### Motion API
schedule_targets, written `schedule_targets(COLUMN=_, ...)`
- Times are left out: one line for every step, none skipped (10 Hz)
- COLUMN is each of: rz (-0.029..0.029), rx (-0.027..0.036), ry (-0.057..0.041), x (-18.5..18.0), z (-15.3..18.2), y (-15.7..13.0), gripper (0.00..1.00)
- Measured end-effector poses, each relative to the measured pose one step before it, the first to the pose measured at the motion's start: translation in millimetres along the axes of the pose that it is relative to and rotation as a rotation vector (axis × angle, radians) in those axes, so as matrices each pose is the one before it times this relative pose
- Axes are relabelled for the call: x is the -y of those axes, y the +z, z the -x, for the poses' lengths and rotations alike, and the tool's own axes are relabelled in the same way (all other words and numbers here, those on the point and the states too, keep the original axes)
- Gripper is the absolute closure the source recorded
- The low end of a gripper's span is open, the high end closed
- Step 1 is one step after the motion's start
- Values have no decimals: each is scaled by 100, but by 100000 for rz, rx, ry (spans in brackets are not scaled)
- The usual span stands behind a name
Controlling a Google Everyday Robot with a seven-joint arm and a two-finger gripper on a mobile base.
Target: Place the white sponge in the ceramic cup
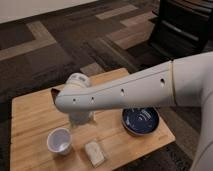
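– Near the lower middle of the frame, on the desk (30, 120), the white sponge (94, 152) is seen lying flat, close to the front edge. Is it held by anything?

– No, it is touched by nothing. The gripper (80, 118) is found just above it and a little to the left, hanging under the end of the white arm (120, 95), which is stretched across the desk from the right of the frame. The jaws are partly open, and nothing is seen to be held in them.

– Why is it placed there?

– An approach to the sponge is judged to be in hand, with the grasp not yet made.

– And the containers?

– The ceramic cup (60, 140) is stood upright at lower left, near the sponge but apart from it. Its mouth is turned upward, so a drop from above is allowed, and its pale inside is seen to be empty. The dark blue bowl (140, 121) is set at the right, partly hidden by the arm. Nothing is made out in the part that is shown.
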Motion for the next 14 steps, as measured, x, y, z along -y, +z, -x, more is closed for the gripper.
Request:
schedule_targets(rz=328, rx=501, ry=177, x=332, z=-90, y=-18, gripper=35)
schedule_targets(rz=941, rx=1088, ry=383, x=762, z=-240, y=-28, gripper=35)
schedule_targets(rz=1661, rx=920, ry=419, x=683, z=-386, y=48, gripper=35)
schedule_targets(rz=1751, rx=734, ry=1665, x=1236, z=-623, y=33, gripper=35)
schedule_targets(rz=1618, rx=169, ry=367, x=826, z=-590, y=100, gripper=35)
schedule_targets(rz=1406, rx=-314, ry=-1299, x=463, z=-604, y=205, gripper=35)
schedule_targets(rz=1500, rx=-775, ry=-2972, x=186, z=-719, y=365, gripper=35)
schedule_targets(rz=1138, rx=-659, ry=-2051, x=144, z=-481, y=343, gripper=35)
schedule_targets(rz=1548, rx=-1247, ry=-3406, x=315, z=-700, y=619, gripper=35)
schedule_targets(rz=209, rx=-1733, ry=-2119, x=340, z=-532, y=545, gripper=35)
schedule_targets(rz=-1320, rx=-3210, ry=-2100, x=487, z=-623, y=713, gripper=35)
schedule_targets(rz=-2680, rx=-2859, ry=-3288, x=293, z=-195, y=806, gripper=35)
schedule_targets(rz=-4083, rx=-668, ry=-5203, x=-394, z=565, y=647, gripper=35)
schedule_targets(rz=-2545, rx=702, ry=-4004, x=-1082, z=684, y=131, gripper=35)
